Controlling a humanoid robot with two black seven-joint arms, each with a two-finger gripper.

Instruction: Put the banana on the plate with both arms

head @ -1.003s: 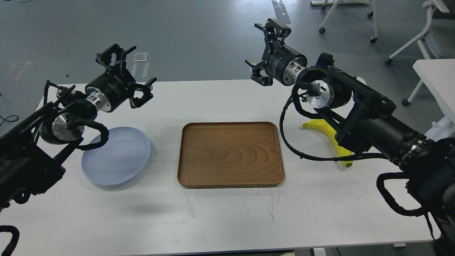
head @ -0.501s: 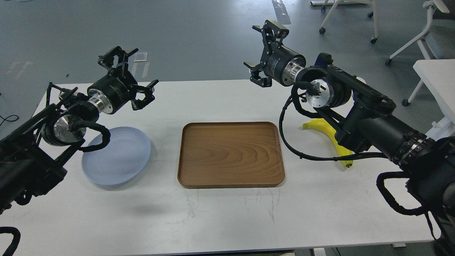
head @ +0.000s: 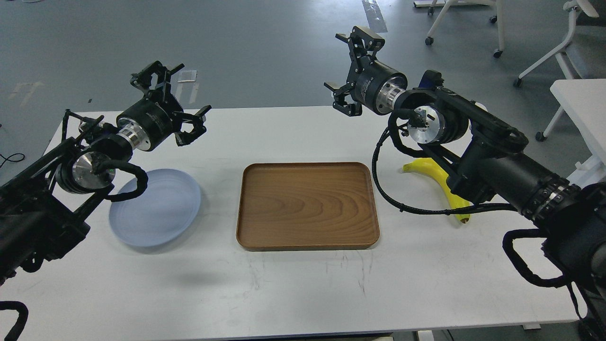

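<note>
The yellow banana [head: 438, 180] lies on the white table right of the tray, partly hidden behind my right arm; its dark tip points toward the front. The pale blue-grey plate [head: 158, 208] lies at the left, its left rim hidden behind my left arm. My left gripper [head: 171, 102] is open and empty, held in the air above the table's far side, behind the plate. My right gripper [head: 350, 71] is open and empty, raised above the table's far edge, up and left of the banana.
A brown wooden tray [head: 307, 206] lies in the middle between plate and banana. The white table [head: 303, 289] reaches to the front. Office chairs [head: 549, 42] and another white table [head: 582, 109] stand beyond at the right.
The left gripper has hardly moved; the right one has drifted a little left. Banana, plate and tray have not moved.
</note>
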